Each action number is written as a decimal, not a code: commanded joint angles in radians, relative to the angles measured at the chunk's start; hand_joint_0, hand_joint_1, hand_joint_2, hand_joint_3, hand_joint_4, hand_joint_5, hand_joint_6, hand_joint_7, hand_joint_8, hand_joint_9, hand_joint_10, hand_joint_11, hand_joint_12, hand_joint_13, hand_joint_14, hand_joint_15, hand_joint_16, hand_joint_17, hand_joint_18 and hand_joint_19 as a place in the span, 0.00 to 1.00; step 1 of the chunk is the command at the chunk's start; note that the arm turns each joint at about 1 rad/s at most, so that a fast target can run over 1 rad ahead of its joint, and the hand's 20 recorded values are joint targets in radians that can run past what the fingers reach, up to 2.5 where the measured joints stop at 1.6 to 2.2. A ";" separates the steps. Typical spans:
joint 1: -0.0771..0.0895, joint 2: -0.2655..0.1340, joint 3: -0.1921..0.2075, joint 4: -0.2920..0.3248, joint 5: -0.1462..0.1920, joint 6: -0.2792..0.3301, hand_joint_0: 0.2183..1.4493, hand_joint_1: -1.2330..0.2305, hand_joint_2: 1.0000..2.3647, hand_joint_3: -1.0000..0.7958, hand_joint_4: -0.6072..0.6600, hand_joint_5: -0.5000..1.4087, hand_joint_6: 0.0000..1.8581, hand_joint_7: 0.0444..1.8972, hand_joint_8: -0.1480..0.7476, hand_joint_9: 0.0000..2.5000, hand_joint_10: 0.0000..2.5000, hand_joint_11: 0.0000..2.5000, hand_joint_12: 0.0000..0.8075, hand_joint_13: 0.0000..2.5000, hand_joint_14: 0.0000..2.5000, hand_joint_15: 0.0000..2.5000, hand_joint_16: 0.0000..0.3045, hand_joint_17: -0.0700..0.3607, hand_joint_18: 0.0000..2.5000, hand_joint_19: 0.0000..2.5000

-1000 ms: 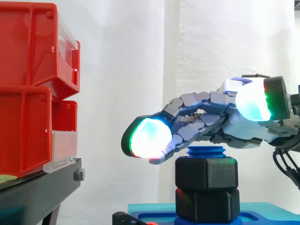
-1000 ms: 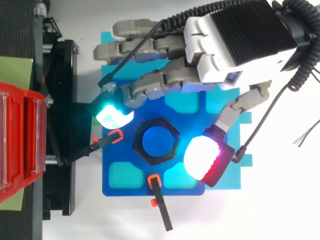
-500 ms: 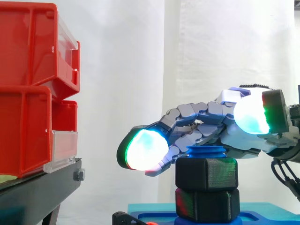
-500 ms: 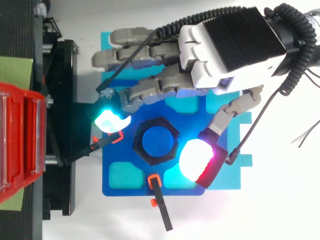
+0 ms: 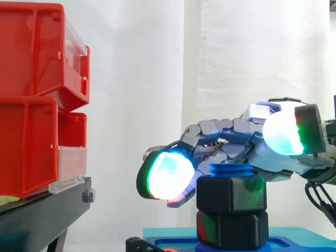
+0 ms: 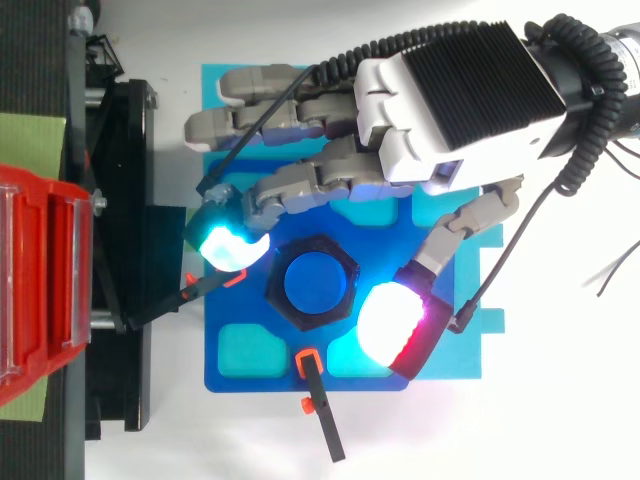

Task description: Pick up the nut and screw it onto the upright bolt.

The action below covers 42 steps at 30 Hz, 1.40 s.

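Note:
A black hexagonal nut [image 5: 231, 194] sits threaded on the upright blue bolt [image 6: 317, 282], whose top [image 5: 230, 169] pokes out just above it. A second black hexagonal piece [image 5: 231, 229] lies under the nut on the blue base plate [image 6: 250, 372]. My hand [image 6: 450, 100] hovers over the far side of the bolt and is open, its fingers loosely bent. One glowing fingertip [image 6: 228, 245] hangs left of the nut at about its height. The thumb's glowing pad [image 6: 393, 320] is at the nut's lower right. Neither pad touches the nut.
Red bins [image 5: 37, 105] are stacked on a black stand [image 5: 47, 215] at the left. Black clamps with orange tips [image 6: 315, 395] grip the plate's front and left edges. A white curtain hangs behind.
The hand has sunk and shifted slightly left. The glowing fingertip has dropped a little, still left of the nut, and the thumb pad has drawn a little closer.

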 commanded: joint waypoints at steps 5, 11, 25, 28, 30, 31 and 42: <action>-0.003 0.002 0.000 -0.025 -0.003 -0.012 0.17 0.65 0.00 0.28 0.64 0.20 0.27 0.56 0.46 0.18 0.00 0.00 0.43 0.04 0.00 0.00 0.14 0.38 0.00 0.00; -0.001 0.000 0.000 -0.020 -0.001 -0.012 0.17 0.64 0.00 0.28 0.64 0.21 0.27 0.58 0.47 0.20 0.00 0.00 0.42 0.05 0.00 0.00 0.13 0.38 0.00 0.00; -0.004 0.000 0.000 -0.019 -0.001 -0.011 0.18 0.63 0.00 0.28 0.62 0.22 0.27 0.68 0.48 0.25 0.00 0.00 0.40 0.09 0.00 0.00 0.12 0.35 0.00 0.00; -0.006 0.002 0.000 -0.019 -0.003 -0.011 0.18 0.63 0.00 0.28 0.61 0.22 0.27 0.69 0.48 0.25 0.00 0.00 0.40 0.09 0.00 0.00 0.12 0.35 0.00 0.00; -0.006 0.000 0.000 -0.019 -0.003 -0.009 0.18 0.63 0.00 0.28 0.62 0.23 0.27 0.70 0.48 0.26 0.00 0.00 0.40 0.10 0.00 0.00 0.12 0.35 0.00 0.00; -0.007 0.000 0.000 -0.017 -0.003 -0.009 0.18 0.63 0.00 0.28 0.62 0.23 0.27 0.70 0.48 0.26 0.00 0.00 0.40 0.10 0.00 0.00 0.12 0.35 0.00 0.00; -0.017 0.002 0.000 -0.017 -0.006 -0.009 0.19 0.62 0.00 0.28 0.63 0.25 0.28 0.73 0.48 0.33 0.00 0.00 0.37 0.15 0.00 0.00 0.10 0.32 0.00 0.00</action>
